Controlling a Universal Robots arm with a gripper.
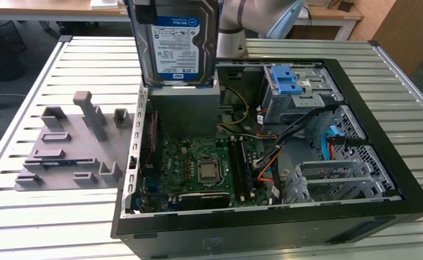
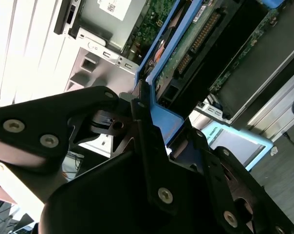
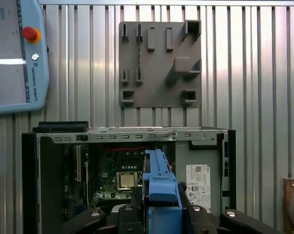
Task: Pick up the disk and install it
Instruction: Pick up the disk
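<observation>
Black claw (image 2: 164, 122) is clamped on the blue side rail of the flat silver hard-drive disk (image 1: 179, 49) with white-and-blue label. Disk hangs upright above the open black computer case (image 1: 269, 230), toward the slatted metal table's (image 1: 45, 222) far edge in the exterior view.

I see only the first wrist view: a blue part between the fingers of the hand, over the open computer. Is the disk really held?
Observer: Yes. In the second wrist view the hand is shut on the blue side rail of the disk.
Operator: Is it already inside the case?
Observer: No. In the exterior view it hangs upright, label showing, above the grey power-supply box, in no bay.
</observation>
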